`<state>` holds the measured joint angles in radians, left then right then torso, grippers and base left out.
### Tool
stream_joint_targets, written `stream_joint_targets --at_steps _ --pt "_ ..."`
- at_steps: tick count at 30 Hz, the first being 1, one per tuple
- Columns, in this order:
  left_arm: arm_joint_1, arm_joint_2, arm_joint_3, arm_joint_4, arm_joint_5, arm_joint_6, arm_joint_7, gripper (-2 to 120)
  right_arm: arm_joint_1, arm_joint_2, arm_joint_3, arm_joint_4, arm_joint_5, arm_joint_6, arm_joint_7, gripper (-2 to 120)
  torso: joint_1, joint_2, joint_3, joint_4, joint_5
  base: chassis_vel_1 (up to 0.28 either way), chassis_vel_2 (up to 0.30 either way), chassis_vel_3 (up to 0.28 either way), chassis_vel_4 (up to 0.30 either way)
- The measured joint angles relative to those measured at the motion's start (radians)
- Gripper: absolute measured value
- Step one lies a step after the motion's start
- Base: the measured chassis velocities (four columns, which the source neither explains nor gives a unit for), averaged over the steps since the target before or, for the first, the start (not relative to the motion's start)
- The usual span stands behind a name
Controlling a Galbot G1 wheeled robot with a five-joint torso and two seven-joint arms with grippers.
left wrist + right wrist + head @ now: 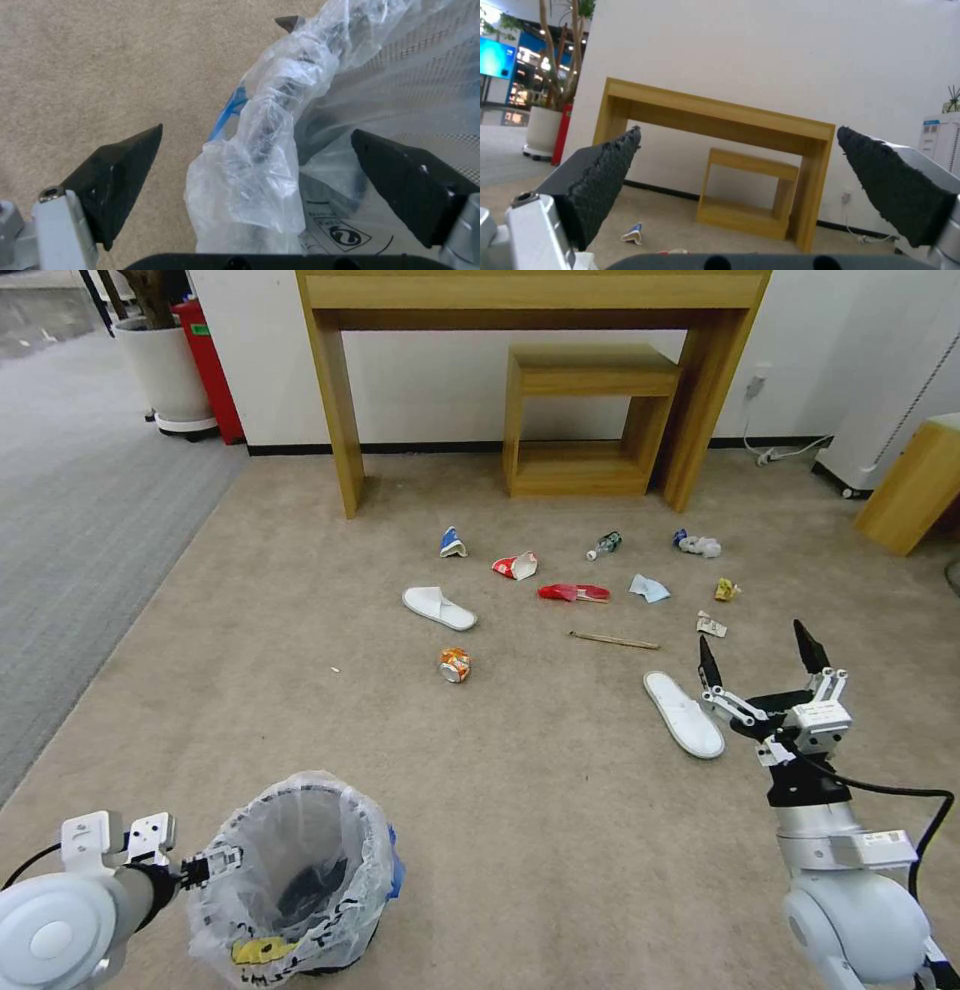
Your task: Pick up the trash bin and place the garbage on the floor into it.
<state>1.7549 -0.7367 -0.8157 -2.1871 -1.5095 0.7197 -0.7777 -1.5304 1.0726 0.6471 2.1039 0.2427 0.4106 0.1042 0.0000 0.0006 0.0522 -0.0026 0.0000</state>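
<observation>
The trash bin (pixel 295 880), black with a crinkly whitish bag, stands on the beige floor (pixel 560 810) at the near left. My left gripper (pixel 215 860) is open at its rim. In the left wrist view the left gripper (pixel 257 131) straddles the bagged rim (pixel 260 150), one finger outside and one inside. My right gripper (pixel 757 655) hangs open above the floor beside a white slipper (pixel 683 713). Garbage lies scattered ahead: another slipper (pixel 438 608), a crushed can (pixel 454 665), a red-white paper cup (pixel 516 565), a bottle (pixel 604 545), a blue mask (pixel 649 589) and a wooden stick (pixel 614 641).
A tall wooden table (pixel 530 300) with a small wooden shelf (pixel 585 420) under it stands against the far wall. A grey carpet strip (pixel 70 530) runs along the left, with a white planter (pixel 165 370) behind. A wooden box (pixel 915 485) sits at the right.
</observation>
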Motion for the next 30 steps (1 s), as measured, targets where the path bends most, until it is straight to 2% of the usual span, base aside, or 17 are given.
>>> stream_joint_targets --at_steps 9,12,21,30 --pt "-0.005 -0.043 0.029 0.040 0.051 -0.003 0.036 98 0.000 -0.009 0.003 0.005 0.002 0.000 0.000 100 0.000 0.000 0.000 0.0001 0.0000 0.000 0.000 0.000 0.000" --pt "-0.011 -0.064 0.045 0.062 0.088 -0.012 0.068 98 -0.002 -0.008 0.004 0.005 0.002 0.001 0.000 100 0.000 0.000 0.000 0.0002 -0.0001 0.000 0.000 0.000 0.000" --pt "-0.027 -0.075 0.071 0.082 0.117 -0.020 0.100 98 -0.009 -0.007 0.005 0.002 0.002 0.007 0.000 100 0.000 0.000 0.000 0.0000 0.0000 0.000 0.000 0.000 0.000" --pt "-0.004 -0.061 0.069 0.084 0.134 -0.022 0.108 85 -0.011 -0.005 0.010 0.005 0.007 0.009 0.001 100 0.000 0.000 0.000 0.0001 0.0000 0.000 0.000 0.000 0.000"
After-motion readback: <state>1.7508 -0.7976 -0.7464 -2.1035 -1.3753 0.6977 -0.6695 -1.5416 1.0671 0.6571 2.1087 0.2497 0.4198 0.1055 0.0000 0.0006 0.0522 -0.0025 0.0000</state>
